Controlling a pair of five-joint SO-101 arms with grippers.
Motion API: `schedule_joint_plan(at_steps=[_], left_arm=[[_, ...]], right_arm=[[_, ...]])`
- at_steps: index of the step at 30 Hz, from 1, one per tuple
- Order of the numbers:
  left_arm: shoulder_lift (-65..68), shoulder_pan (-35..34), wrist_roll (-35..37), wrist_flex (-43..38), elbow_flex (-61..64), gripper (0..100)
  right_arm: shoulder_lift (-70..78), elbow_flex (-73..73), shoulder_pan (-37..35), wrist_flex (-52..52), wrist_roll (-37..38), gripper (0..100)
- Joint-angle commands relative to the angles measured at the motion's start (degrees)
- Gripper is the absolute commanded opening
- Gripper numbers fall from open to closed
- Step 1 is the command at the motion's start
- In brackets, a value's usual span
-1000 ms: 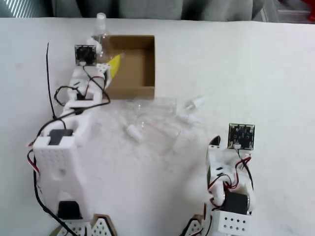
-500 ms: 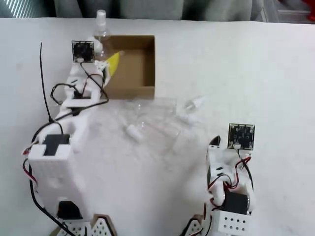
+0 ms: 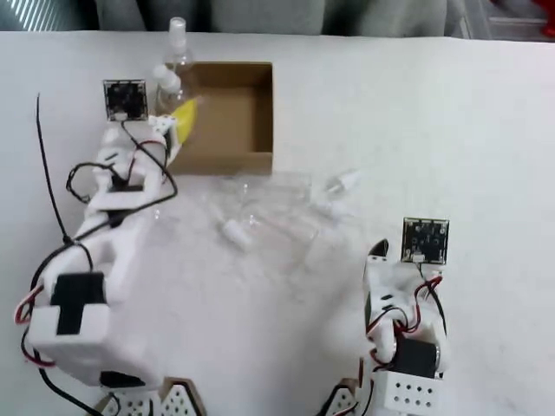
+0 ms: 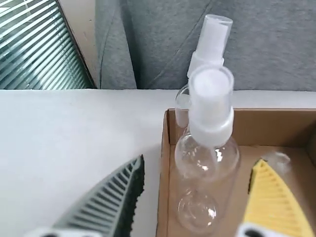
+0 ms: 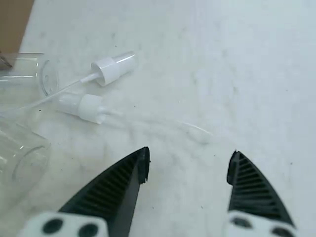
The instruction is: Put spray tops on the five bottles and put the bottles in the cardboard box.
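Where the left gripper (image 4: 200,163) gapes, a capped bottle (image 4: 208,138) stands, seemingly untouched.

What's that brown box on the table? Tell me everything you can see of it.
The cardboard box is brown, square and open-topped, with low walls, sitting flat on the white table. The left gripper is open at its left wall, around a capped clear bottle that appears to stand just inside it.

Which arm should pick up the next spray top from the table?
Right, likely. The right tool, open, hangs by the loose spray tops; the left tool is away at the cardboard box.
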Motion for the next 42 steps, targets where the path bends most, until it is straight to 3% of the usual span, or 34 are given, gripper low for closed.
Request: schedule_joint_plan(at_steps=[1, 6, 9, 20, 24, 28, 32, 36, 42], left_arm=[[-8.0, -1.5, 0.3, 0.2, 2.9, 34], [-17.7, -2.3, 0.3, 0.2, 10.2, 34], [-24.4, -2.9, 0.3, 4.2, 12.8, 34], [-44.8, -3.7, 0.5, 45.3, 2.3, 33], [-45.2, -3.7, 0.4, 55.3, -4.0, 20], [-45.1, -3.8, 0.3, 59.5, -6.7, 1], [-45.0, -5.1, 0.1, 62.2, -6.9, 2], [-42.3, -5.8, -6.2, 66.4, -8.1, 2], [-25.5, -8.3, -12.4, 77.6, -22.9, 2]], right_arm=[[-0.3, 0.5, 0.0, 0.0, 0.8, 23.6], [-0.4, 0.5, 0.8, 0.0, 0.8, 23.6], [-0.4, 0.5, 0.8, 0.0, 0.8, 23.6], [-0.3, 0.5, 0.8, 0.0, 0.8, 23.6], [-0.3, 0.5, 0.8, 0.1, 0.8, 23.6], [-0.3, 0.5, 0.8, 0.2, 0.8, 23.6], [-0.3, 0.5, 0.8, 0.3, 0.8, 23.6], [-0.2, 0.5, 0.8, 0.3, 0.8, 23.6], [-0.2, 0.5, 0.8, 0.3, 0.8, 23.6]])
